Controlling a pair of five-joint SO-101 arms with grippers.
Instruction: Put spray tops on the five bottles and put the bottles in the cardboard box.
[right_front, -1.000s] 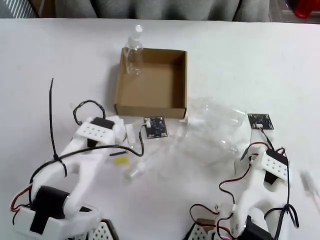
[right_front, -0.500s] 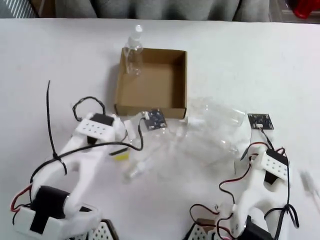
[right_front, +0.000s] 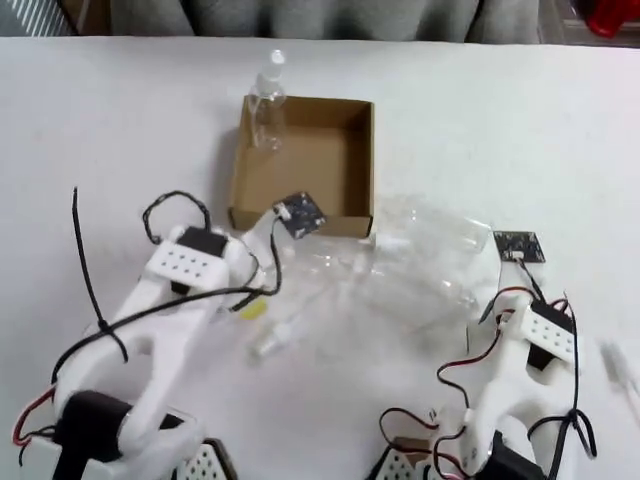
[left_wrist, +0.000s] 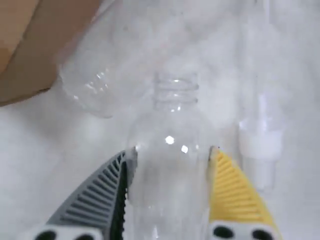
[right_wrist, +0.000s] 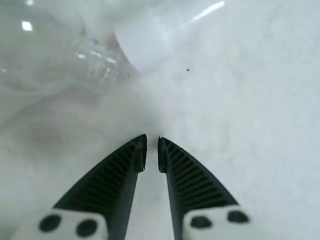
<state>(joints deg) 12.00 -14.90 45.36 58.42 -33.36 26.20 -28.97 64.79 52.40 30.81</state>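
While the left gripper (left_wrist: 170, 154) is clamped on a clear bottle (left_wrist: 169, 132), grey finger on one flank and yellow on the other, it sits just off the front wall of the cardboard box (right_front: 320, 165), toward the front-left corner. The grip is on the bottle's body, below the shoulder. The bottle's long axis runs straight out from the gripper. Its threaded neck is bare and points away, toward the box front. Can't tell whether it is clear of the table (right_front: 480, 110).

A white spray top (left_wrist: 260, 142) lies just beside the bottle on the yellow-finger side, roughly parallel to it and apart from it.

The right gripper (right_wrist: 151, 145) has its tips nearly together with a thin slit between, and holds nothing. It is low over the table, out past the box's front-right corner. Straight ahead of its tips a second spray top (right_wrist: 145, 37) lies next to an open bottle neck (right_wrist: 95, 62).

Judgement: the next move turns on neck versus top. The neck faces away from the left arm, so a top has to come in along that axis from the box side. The right arm is free with a top in front of it, so it is the likely fetcher, and it must open first.

One capped bottle (right_front: 268, 100) stands at the box's far-left corner, apparently inside. Loose bottles (right_front: 430, 240) lie off the front-right corner. The task looks early.
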